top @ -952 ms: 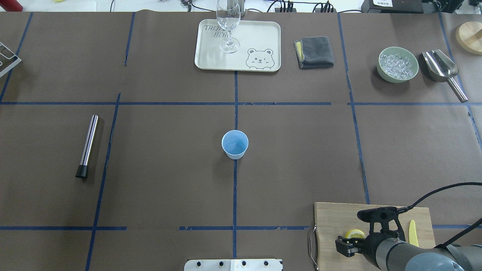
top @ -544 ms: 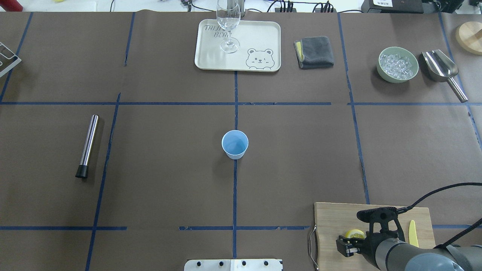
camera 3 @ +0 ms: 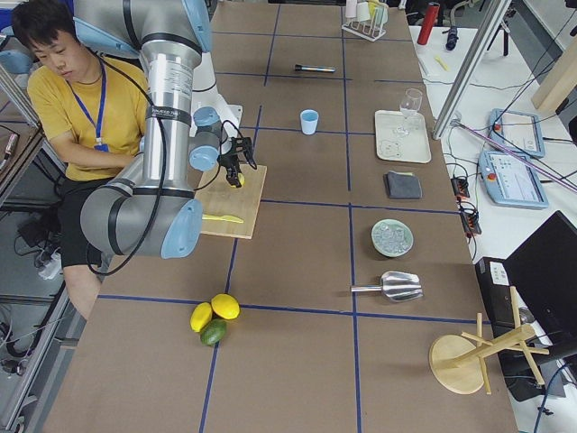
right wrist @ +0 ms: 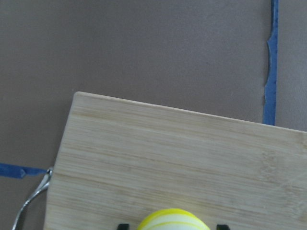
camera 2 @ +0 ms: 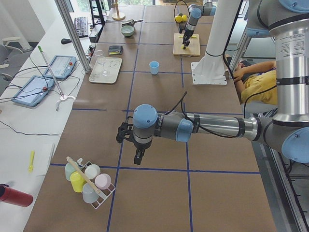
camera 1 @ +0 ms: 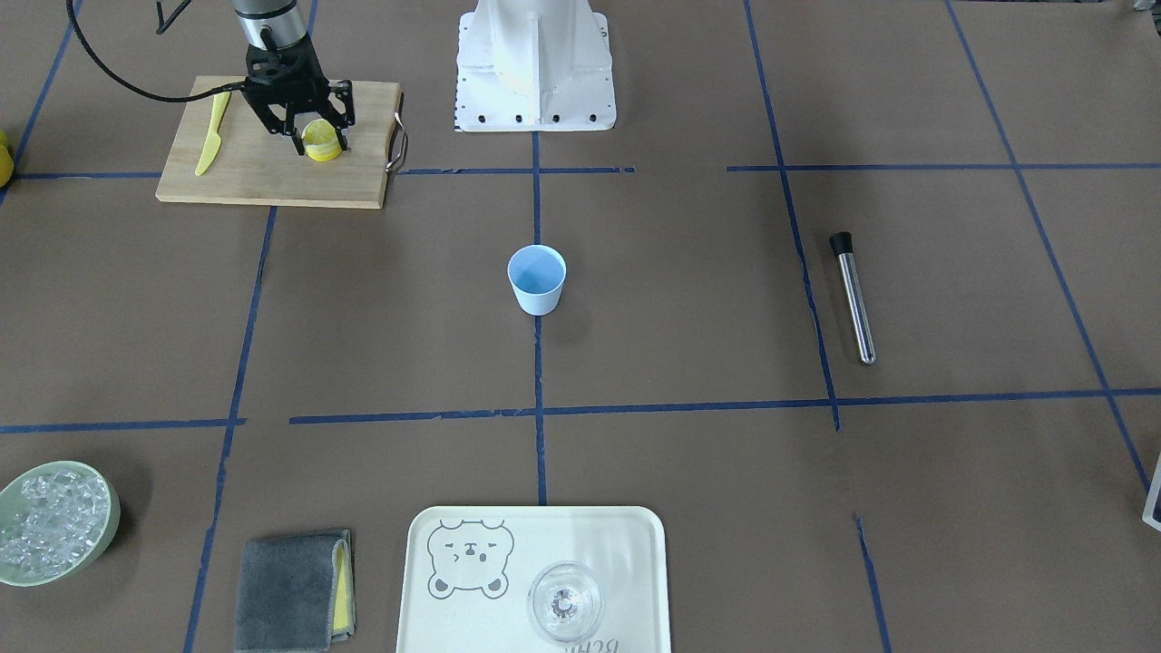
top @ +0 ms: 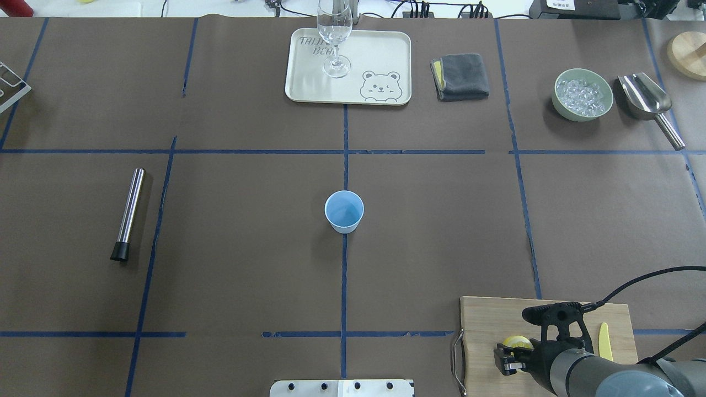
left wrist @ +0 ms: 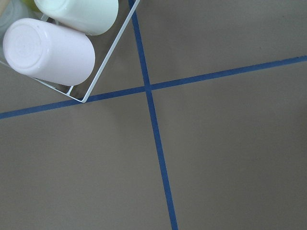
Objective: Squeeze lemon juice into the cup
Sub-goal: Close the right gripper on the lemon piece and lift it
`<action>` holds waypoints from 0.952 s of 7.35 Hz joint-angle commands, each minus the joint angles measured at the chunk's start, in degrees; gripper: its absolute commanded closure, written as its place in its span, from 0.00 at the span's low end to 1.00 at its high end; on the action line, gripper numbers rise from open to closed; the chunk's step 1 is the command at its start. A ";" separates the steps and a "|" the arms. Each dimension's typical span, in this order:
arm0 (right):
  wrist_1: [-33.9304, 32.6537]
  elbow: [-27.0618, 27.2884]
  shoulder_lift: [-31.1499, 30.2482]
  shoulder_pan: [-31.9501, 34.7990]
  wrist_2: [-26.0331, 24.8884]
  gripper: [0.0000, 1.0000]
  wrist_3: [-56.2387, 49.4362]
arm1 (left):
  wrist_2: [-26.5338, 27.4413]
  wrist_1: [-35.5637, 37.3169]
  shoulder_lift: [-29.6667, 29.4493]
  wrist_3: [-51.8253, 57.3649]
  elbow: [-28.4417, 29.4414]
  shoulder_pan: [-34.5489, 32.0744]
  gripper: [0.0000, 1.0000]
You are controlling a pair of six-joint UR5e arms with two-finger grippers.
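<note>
The worktop [top: 248, 248], papered brown and crossed by blue tape lines, carries its things mostly along its edges. A cream tray [top: 380, 49] with a clear glass [top: 334, 33] sits at the far edge. A wooden cutting board [top: 485, 320] lies at the near right corner, its near edge running out of the overhead view. A broad stretch of bare paper separates the board from the middle of the worktop.

The left end effector [camera 2: 138, 157] hangs over the worktop's left end near a tape crossing [left wrist: 147, 87]; it is open. The right end effector [camera 1: 319, 147] points down at the board with its jaws apart, one finger on each side of the lemon [camera 1: 321, 136]. Its wrist view shows a narrow gap between each fingertip [right wrist: 123, 226] and the fruit, so it grips nothing.

The cup [top: 344, 211] stands upright on the centre tape line, well apart from the board. The lemon rests on the half of the board nearer the worktop's middle, and a yellow knife [camera 1: 210, 136] lies on the other half
</note>
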 commanded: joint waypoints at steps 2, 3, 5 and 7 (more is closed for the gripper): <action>-0.35 2.97 0.03 0.30 0.27 0.82 -0.09 | 0.10 0.26 0.00 -0.09 -0.25 0.02 0.00; -0.44 3.07 0.38 1.35 0.45 0.82 -0.09 | 0.10 0.35 0.00 -0.09 -0.25 0.02 0.00; -0.62 3.68 0.74 3.11 0.98 0.82 -0.26 | 0.10 0.35 0.09 -0.09 -0.16 0.02 0.00; -4.28 4.48 3.61 5.39 4.65 0.82 -0.79 | 0.10 0.44 0.09 -0.09 -0.07 0.02 0.00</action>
